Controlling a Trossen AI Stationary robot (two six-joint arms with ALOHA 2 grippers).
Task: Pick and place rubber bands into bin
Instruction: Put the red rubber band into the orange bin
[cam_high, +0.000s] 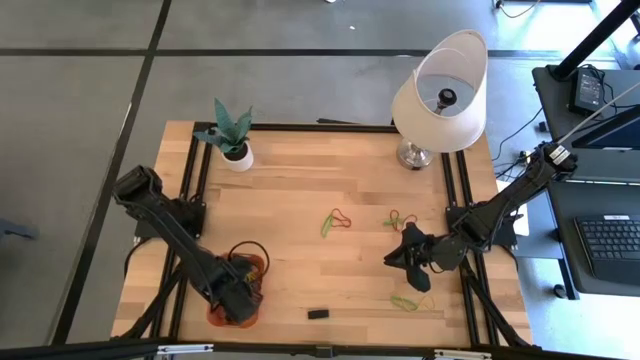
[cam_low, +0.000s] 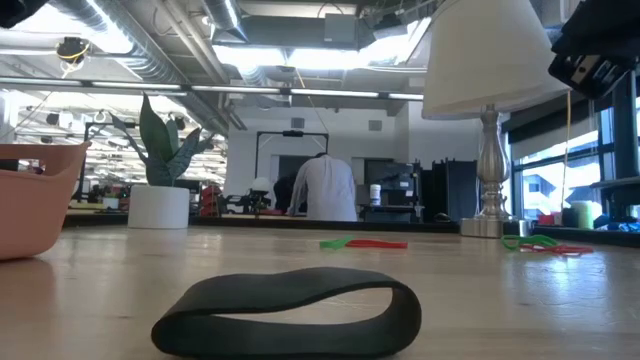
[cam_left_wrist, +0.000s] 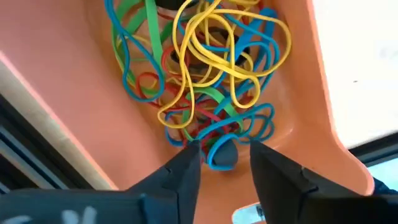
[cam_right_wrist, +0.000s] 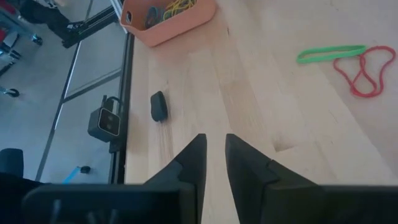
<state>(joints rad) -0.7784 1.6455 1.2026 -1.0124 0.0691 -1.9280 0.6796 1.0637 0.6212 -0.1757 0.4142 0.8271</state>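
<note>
The orange bin (cam_high: 256, 264) stands at the table's near left, and in the left wrist view the bin (cam_left_wrist: 81, 93) holds a tangled pile of rubber bands (cam_left_wrist: 205, 68) in yellow, blue, green and red. My left gripper (cam_left_wrist: 224, 155) points down into it, open, its fingertips on either side of a blue band (cam_left_wrist: 219, 154) on the pile. Loose green and red bands (cam_high: 335, 222) lie mid-table, more (cam_high: 400, 220) to their right, and a green one (cam_high: 405, 300) near the front. My right gripper (cam_right_wrist: 214, 140) hovers above the table's right part, narrowly open, nothing between its fingers.
A black flat loop (cam_low: 290, 310) lies near the front edge, between the bin and the right gripper. A white pot with a plant (cam_high: 237, 155) stands at the far left and a lamp (cam_high: 440, 95) at the far right. A person stands in the room behind.
</note>
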